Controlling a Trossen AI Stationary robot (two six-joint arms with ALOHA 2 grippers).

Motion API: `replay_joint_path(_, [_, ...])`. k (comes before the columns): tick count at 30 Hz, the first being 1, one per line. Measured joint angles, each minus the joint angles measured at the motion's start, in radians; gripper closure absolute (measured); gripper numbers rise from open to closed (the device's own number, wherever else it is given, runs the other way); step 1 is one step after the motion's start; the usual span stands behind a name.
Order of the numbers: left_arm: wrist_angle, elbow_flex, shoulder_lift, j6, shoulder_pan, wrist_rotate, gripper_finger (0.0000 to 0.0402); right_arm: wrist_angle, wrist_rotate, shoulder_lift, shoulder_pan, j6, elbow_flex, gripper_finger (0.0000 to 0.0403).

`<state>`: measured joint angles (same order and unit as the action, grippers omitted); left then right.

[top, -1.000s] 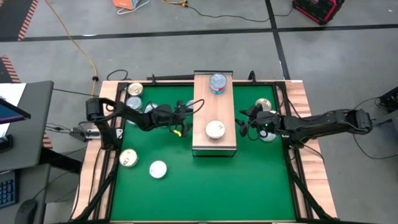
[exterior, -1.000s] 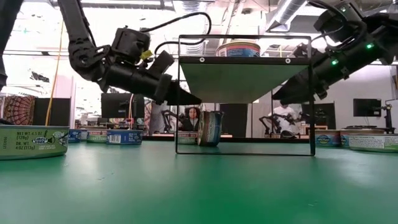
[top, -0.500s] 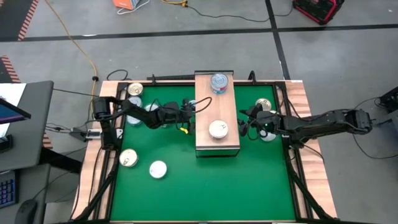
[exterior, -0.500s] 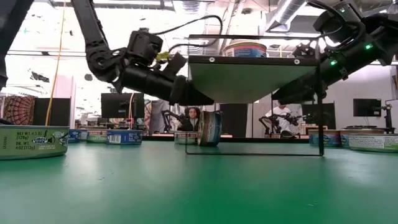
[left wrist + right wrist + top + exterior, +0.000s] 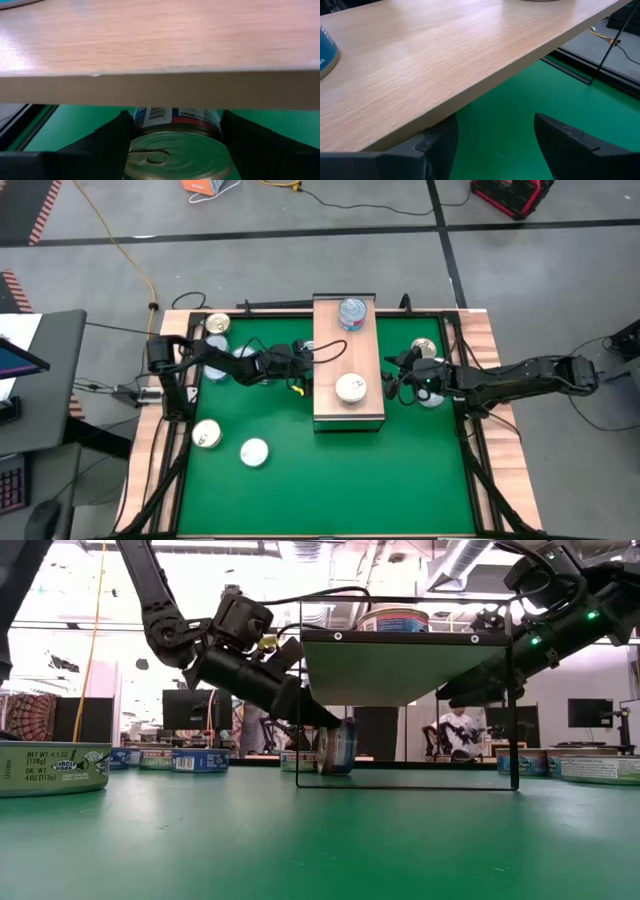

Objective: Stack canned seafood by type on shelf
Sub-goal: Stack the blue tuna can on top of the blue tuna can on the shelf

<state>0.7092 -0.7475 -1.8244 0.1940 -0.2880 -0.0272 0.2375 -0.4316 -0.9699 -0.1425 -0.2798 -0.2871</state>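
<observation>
Seen from above, the shelf [image 5: 349, 365] stands mid-mat with its long axis running from the table's far edge toward the near one, a blue can [image 5: 350, 313] at its far end and a white-topped can [image 5: 350, 388] nearer. The left gripper [image 5: 303, 370] reaches under the shelf's left edge; the right gripper [image 5: 391, 380] waits at its right edge, fingers wide.

At table height, the left gripper [image 5: 330, 735] slants beneath the plank toward a tin on its edge [image 5: 339, 747].

The left wrist camera shows that tin [image 5: 177, 152] between spread fingers [image 5: 112, 137], not yet pinched. Closing squarely across its rim, clear of the plank, seems wise.

The right wrist camera shows open fingers [image 5: 570, 142] holding nothing below the plank.
</observation>
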Motion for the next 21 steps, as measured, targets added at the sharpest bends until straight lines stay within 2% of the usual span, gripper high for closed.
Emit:
replay_joint_path(10, [-0.380,0.002,0.165,0.002,0.002,0.004,0.0113,0.004,-0.011,0.000,0.018,0.000,0.000,0.0118])
replay_joint_path(14, [-0.591,0.014,0.234,0.000,0.007,0.010,0.0114,0.004,-0.011,0.000,0.018,-0.001,0.000,0.0118])
replay_joint_path(17, [-0.589,0.017,0.304,-0.006,0.006,0.026,0.0114,0.005,-0.012,0.000,0.018,-0.001,0.000,0.0118])
replay_joint_path(21, [-0.525,0.049,0.316,-0.015,0.018,0.047,0.0114,0.006,-0.012,0.000,0.018,0.000,0.000,0.0118])
